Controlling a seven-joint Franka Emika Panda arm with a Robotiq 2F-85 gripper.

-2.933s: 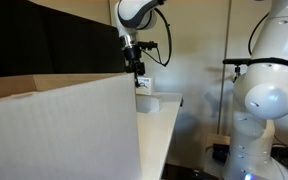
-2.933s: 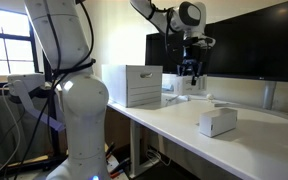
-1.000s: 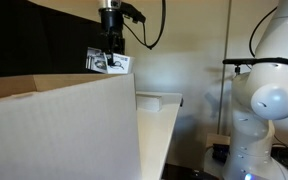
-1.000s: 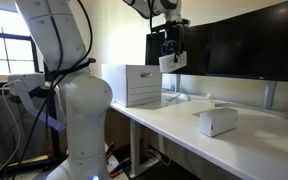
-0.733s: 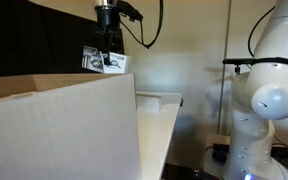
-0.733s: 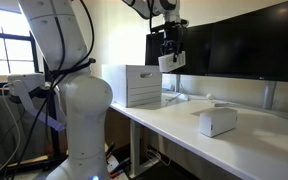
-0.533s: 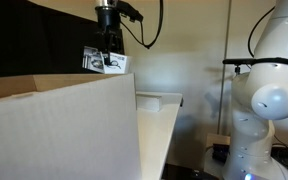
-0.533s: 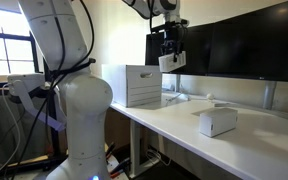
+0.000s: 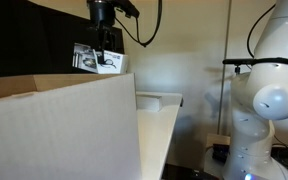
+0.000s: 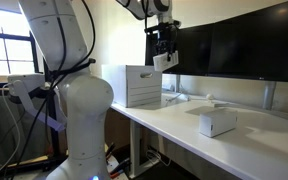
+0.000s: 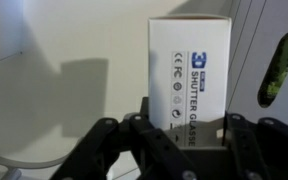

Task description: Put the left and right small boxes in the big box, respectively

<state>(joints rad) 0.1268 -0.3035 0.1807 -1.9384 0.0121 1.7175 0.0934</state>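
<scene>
My gripper (image 9: pixel 102 55) is shut on a small box (image 9: pixel 89 59), a flat white carton with dark print, and holds it in the air over the table, beside the big box (image 9: pixel 59 130). In an exterior view the same small box (image 10: pixel 163 62) hangs under the gripper (image 10: pixel 165 50), just right of the big box (image 10: pixel 132 85) and above its top edge. In the wrist view the held small box (image 11: pixel 189 68) shows its printed face between the black fingers (image 11: pixel 134 140). A second small box (image 10: pixel 217 122) rests on the white table (image 10: pixel 174 125).
The second small box is seen on the table behind the big box. Dark monitors (image 10: pixel 249 50) stand along the table's back. A large white robot body (image 10: pixel 69 100) stands beside the table, seen also in an exterior view (image 9: pixel 267 100).
The gripper has carried the small box up off the table and sideways toward the big box; over the last second it shifted a little further toward it.
</scene>
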